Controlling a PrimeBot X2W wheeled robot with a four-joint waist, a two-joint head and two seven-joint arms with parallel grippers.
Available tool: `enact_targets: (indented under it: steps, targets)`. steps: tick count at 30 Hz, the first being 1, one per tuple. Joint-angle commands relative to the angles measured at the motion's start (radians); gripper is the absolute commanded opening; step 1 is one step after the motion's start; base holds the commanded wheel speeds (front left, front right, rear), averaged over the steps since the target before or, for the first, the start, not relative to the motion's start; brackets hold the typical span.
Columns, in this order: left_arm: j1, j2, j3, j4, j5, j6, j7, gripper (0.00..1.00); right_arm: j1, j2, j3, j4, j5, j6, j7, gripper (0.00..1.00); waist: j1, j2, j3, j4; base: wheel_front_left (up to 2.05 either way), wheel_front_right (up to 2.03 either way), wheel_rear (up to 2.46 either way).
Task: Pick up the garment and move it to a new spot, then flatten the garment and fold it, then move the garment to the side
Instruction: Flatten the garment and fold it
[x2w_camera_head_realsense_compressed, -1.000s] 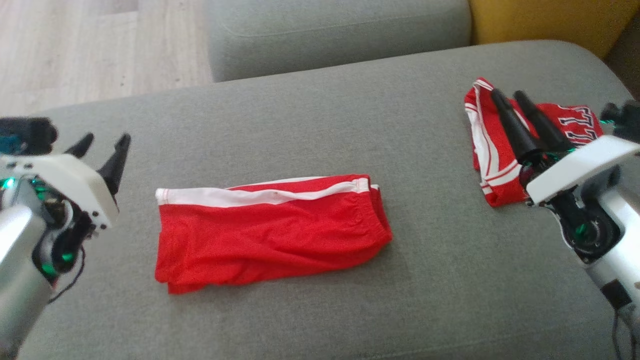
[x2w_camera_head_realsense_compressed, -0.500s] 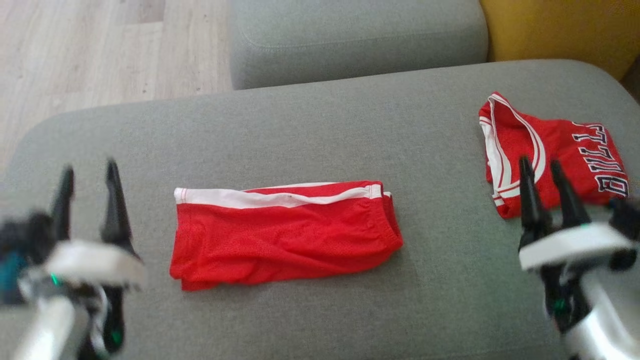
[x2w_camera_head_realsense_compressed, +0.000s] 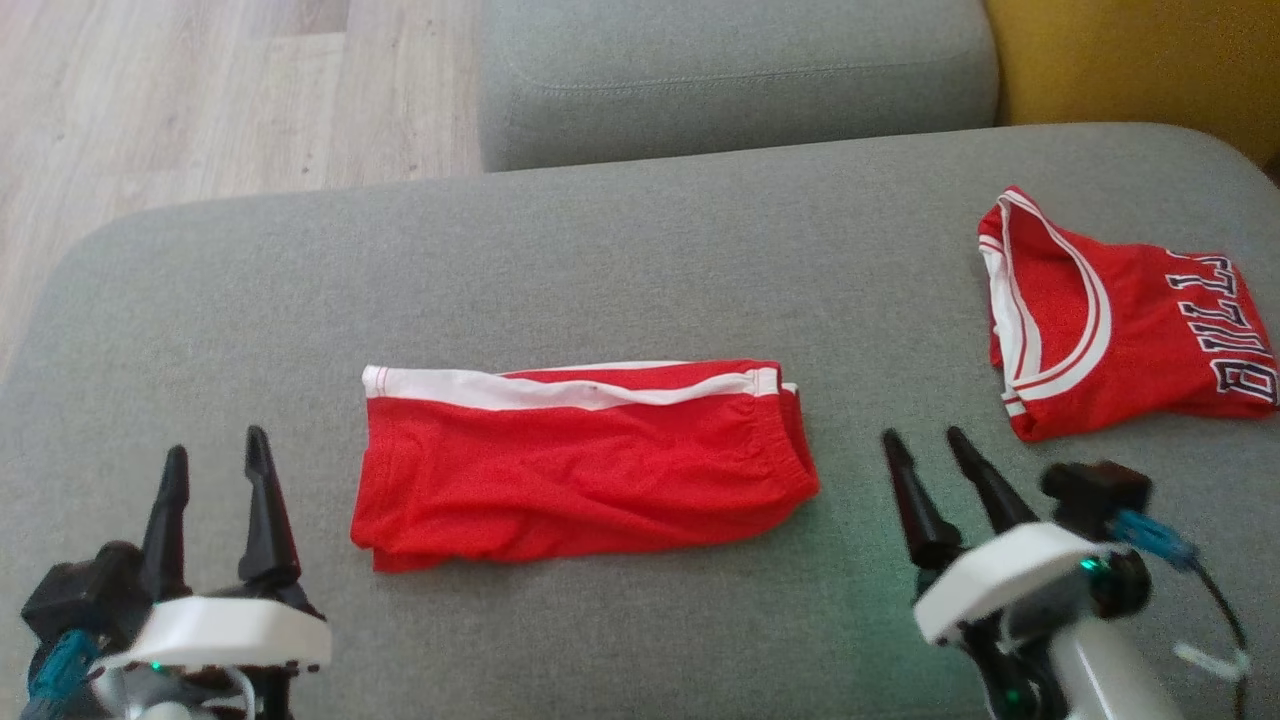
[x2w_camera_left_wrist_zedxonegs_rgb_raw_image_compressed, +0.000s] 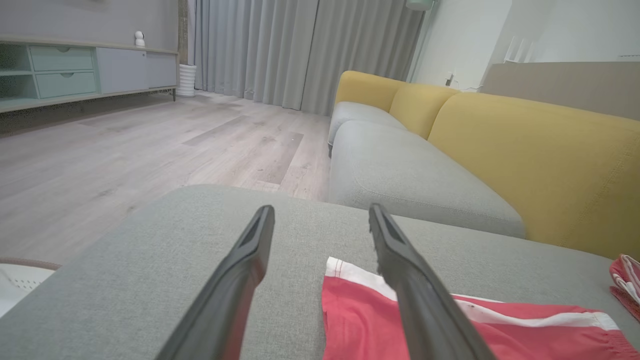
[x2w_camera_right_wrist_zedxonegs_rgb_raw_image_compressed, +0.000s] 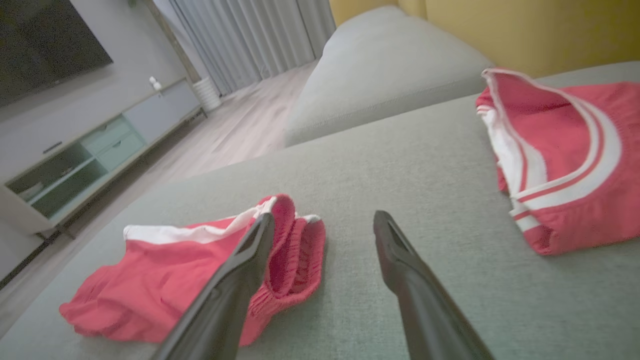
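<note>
Two red garments lie on the grey cushion (x2w_camera_head_realsense_compressed: 640, 260). Red shorts (x2w_camera_head_realsense_compressed: 580, 470) with a white side stripe lie folded flat in the middle, also seen as shorts (x2w_camera_left_wrist_zedxonegs_rgb_raw_image_compressed: 360, 320) and shorts (x2w_camera_right_wrist_zedxonegs_rgb_raw_image_compressed: 150, 280). A folded red jersey (x2w_camera_head_realsense_compressed: 1100, 340) with white trim and dark lettering rests at the right, also seen as jersey (x2w_camera_right_wrist_zedxonegs_rgb_raw_image_compressed: 565, 165). My left gripper (x2w_camera_head_realsense_compressed: 217, 447) hovers open near the front left, just left of the shorts, holding nothing. My right gripper (x2w_camera_head_realsense_compressed: 922, 436) is open and holds nothing, between the shorts and the jersey. The open fingers frame cushion and part of the shorts in both wrist views, left (x2w_camera_left_wrist_zedxonegs_rgb_raw_image_compressed: 321, 210) and right (x2w_camera_right_wrist_zedxonegs_rgb_raw_image_compressed: 324, 216).
A second grey seat cushion (x2w_camera_head_realsense_compressed: 730, 90) sits behind, with a yellow backrest (x2w_camera_head_realsense_compressed: 1130, 60) at the far right. Wood floor (x2w_camera_head_realsense_compressed: 200, 100) lies beyond the cushion's rounded left edge. A low cabinet (x2w_camera_left_wrist_zedxonegs_rgb_raw_image_compressed: 75, 70) stands across the room.
The head camera has shifted. My right gripper, which lay over the jersey, has drawn back toward the front and off it. The left gripper has also pulled back to the front left. Both stayed open.
</note>
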Motion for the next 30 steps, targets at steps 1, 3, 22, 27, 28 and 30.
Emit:
enact_targets:
  steps: [1, 3, 22, 27, 28, 30]
  targets:
    - [-0.059, -0.002, 0.054, -0.021, 0.009, -0.013, -0.008, 1.00, -0.071, 0.010, 0.030, -0.031, -0.021, 0.007, 0.019, 1.00, 0.0000, -0.0001, 0.005, 0.006, 0.00, 0.00, 0.00]
    - [-0.070, -0.024, 0.064, -0.006, 0.015, -0.038, -0.008, 1.00, -0.108, 0.018, 0.051, -0.017, -0.034, 0.007, 0.053, 1.00, 0.0000, -0.0001, 0.011, 0.012, 0.00, 0.00, 0.00]
    - [-0.144, -0.139, 0.143, 0.084, 0.094, -0.181, -0.008, 1.00, -0.355, 0.033, 0.074, 0.322, -0.064, 0.007, 0.207, 1.00, 0.0000, -0.0001, 0.075, 0.104, 0.00, 0.00, 0.00]
    - [-0.156, -0.154, 0.155, 0.092, 0.107, -0.198, -0.008, 1.00, -0.379, 0.034, 0.040, 0.385, -0.065, 0.007, 0.217, 1.00, 0.0000, -0.0001, 0.098, 0.117, 0.00, 0.00, 0.00]
    - [-0.159, -0.156, 0.158, 0.095, 0.108, -0.202, -0.008, 1.00, -0.383, 0.034, 0.033, 0.396, -0.065, 0.007, 0.216, 1.00, 0.0000, -0.0001, 0.103, 0.118, 0.00, 0.00, 0.00]
    - [-0.164, -0.160, 0.163, 0.100, 0.112, -0.208, -0.008, 1.00, -0.391, 0.034, 0.021, 0.419, -0.057, 0.007, 0.222, 1.00, 0.0000, -0.0001, 0.115, 0.123, 0.00, 0.00, 0.00]
